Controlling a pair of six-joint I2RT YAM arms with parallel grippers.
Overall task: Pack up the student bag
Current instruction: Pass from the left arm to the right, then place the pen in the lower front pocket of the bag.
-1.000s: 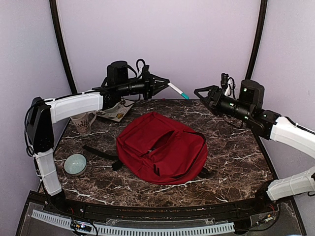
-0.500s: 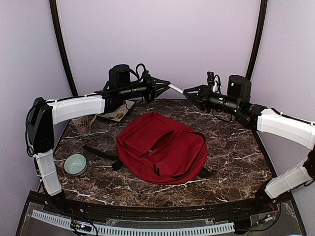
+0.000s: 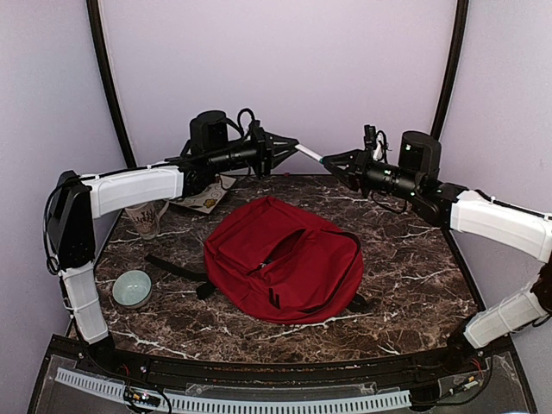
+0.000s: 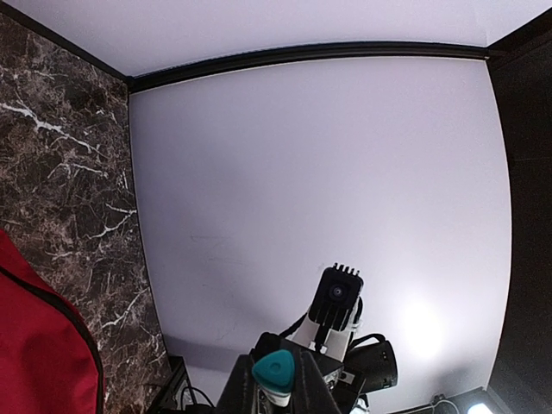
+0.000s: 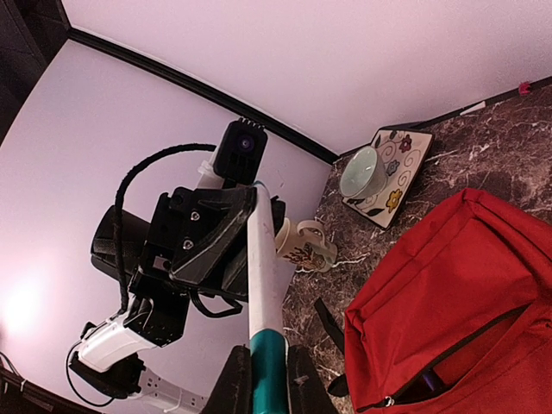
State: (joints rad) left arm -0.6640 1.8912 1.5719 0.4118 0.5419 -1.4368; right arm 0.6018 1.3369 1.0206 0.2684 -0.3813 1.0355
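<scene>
The student bag (image 3: 285, 259) is red and lies on the marble table with its zipper partly open. It also shows as the student bag (image 5: 457, 293) in the right wrist view. High over the table's far edge a white pen with a teal cap (image 3: 309, 154) spans both grippers. My left gripper (image 3: 289, 145) is shut on its white end. My right gripper (image 3: 332, 164) is shut on the teal cap (image 5: 268, 366). The left wrist view shows the pen end-on, teal tip (image 4: 276, 371) first, with the right wrist camera (image 4: 336, 293) just behind it.
A patterned mug (image 3: 145, 216) stands at the table's left edge, and a pale green bowl (image 3: 132, 287) sits nearer the front. A flowered tile (image 5: 398, 177) with a small cup (image 5: 362, 171) lies at the back left. Black straps (image 3: 177, 269) trail left of the bag.
My right gripper has swung left to the pen's teal end and shut on it. The left gripper still holds the white end.
</scene>
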